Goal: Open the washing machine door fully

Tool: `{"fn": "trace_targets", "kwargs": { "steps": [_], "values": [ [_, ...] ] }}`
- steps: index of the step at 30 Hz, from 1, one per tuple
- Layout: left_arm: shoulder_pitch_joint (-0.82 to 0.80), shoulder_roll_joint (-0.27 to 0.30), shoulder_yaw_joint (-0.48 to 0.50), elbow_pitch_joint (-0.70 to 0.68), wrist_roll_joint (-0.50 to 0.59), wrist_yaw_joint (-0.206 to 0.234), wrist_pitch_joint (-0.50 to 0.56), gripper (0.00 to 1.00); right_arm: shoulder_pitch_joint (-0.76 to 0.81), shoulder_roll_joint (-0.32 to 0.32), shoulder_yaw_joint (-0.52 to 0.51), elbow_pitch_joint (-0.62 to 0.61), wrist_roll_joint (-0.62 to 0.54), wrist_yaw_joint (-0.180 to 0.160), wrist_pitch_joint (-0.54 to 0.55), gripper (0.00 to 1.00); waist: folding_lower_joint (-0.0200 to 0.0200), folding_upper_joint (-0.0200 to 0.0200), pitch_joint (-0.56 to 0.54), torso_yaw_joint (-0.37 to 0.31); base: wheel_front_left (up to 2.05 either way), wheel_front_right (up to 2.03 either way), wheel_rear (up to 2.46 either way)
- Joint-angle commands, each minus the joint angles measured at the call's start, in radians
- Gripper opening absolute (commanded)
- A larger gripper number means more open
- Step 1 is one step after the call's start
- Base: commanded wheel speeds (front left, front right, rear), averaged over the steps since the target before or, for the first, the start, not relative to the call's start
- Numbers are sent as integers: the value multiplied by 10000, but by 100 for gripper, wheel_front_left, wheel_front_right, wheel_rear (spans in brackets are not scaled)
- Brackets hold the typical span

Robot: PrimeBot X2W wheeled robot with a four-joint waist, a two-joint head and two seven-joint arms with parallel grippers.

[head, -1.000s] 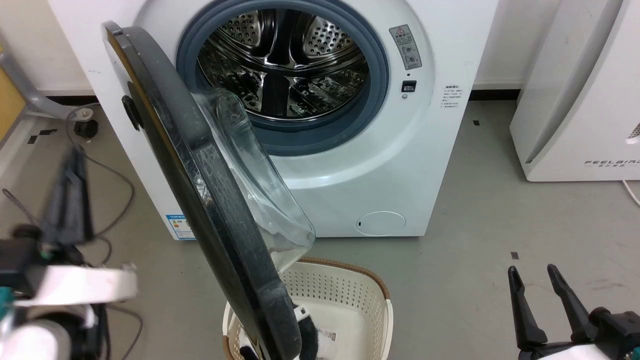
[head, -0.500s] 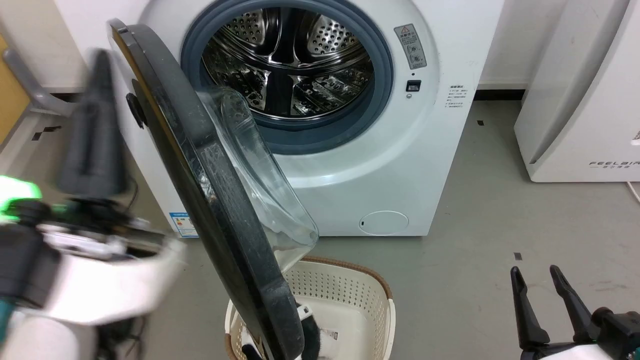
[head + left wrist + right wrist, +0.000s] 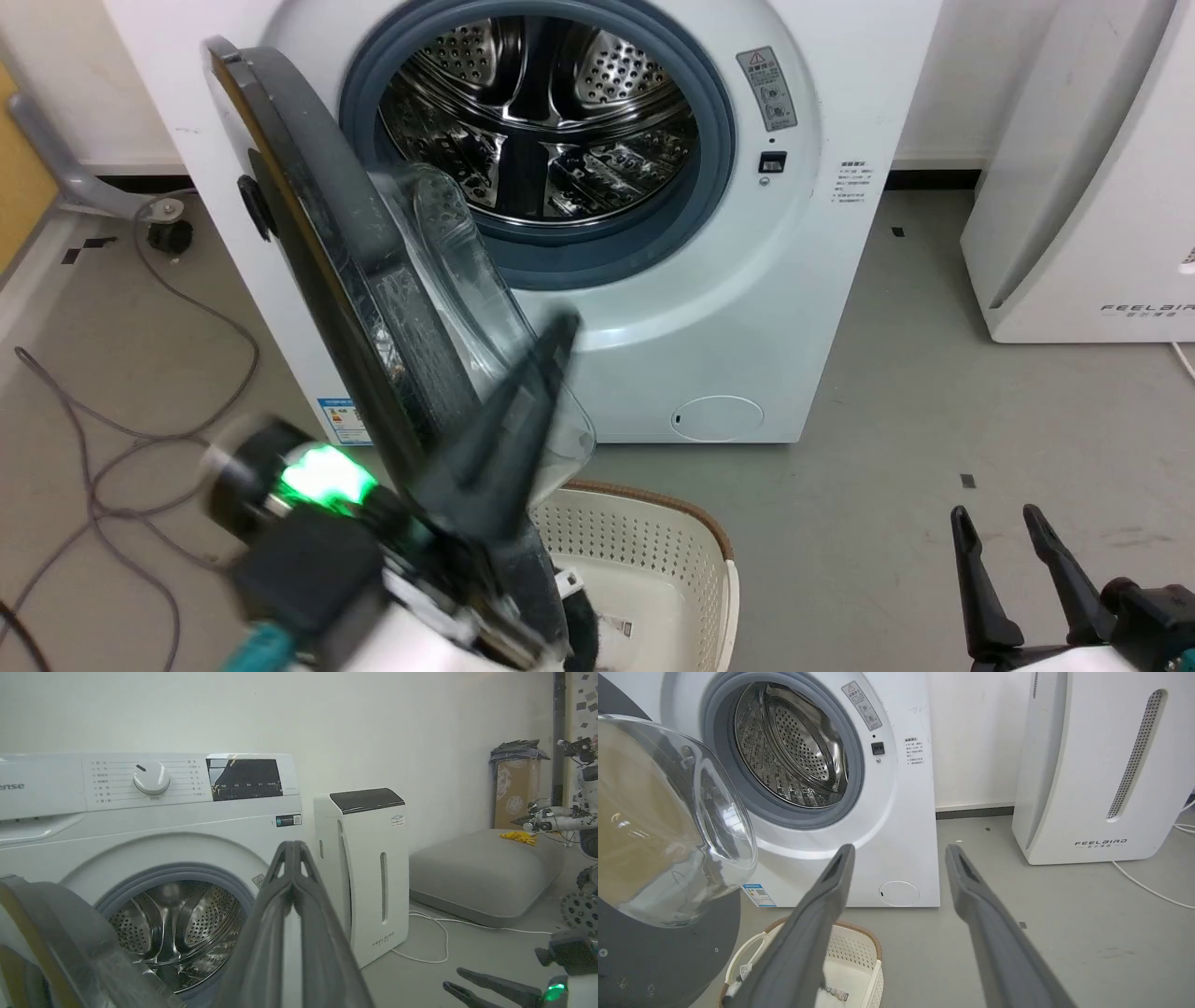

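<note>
The door [image 3: 359,280] stands about halfway open, hinged at the left of the washing machine [image 3: 766,308], its edge turned toward the head camera and its glass bowl [image 3: 467,271] facing the drum. The left pincer [image 3: 551,345] is on that inner side, its fingers pressed together with nothing between them, as the left wrist view [image 3: 293,849] shows. It is blurred in the head view, so I cannot tell whether it touches the glass. The right pincer [image 3: 993,513] hangs well apart at the lower right, spread wide and empty.

The main risk is where the push lands. The bowl is curved and slick, and a closed tip pressed on it would probably skid off toward the drum and leave the door where it is. The flat dark rim looks like the safer spot. The blur suggests speed, so a hard knock on the glass is possible. The basket [image 3: 653,541] sits right under the door's lower edge, and the door or forearm could clip it during the swing.
</note>
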Motion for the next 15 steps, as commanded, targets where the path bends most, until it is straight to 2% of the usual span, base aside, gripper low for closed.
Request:
{"fn": "trace_targets", "kwargs": {
  "steps": [1,10,15],
  "values": [
    [335,-41,-152,103,-98,-20,75,0,194,37,-14,32,21,8,-24,100,1,0,-4,16,0,0,0],
    [2153,-97,-1550,1099,-337,59,470,0,104,37,153,286,70,8,-50,100,1,0,29,-26,0,0,0],
    [2838,-41,-1908,1799,-282,271,648,0,56,37,274,371,43,8,-33,100,1,0,41,-72,0,0,0]
  ]
}}
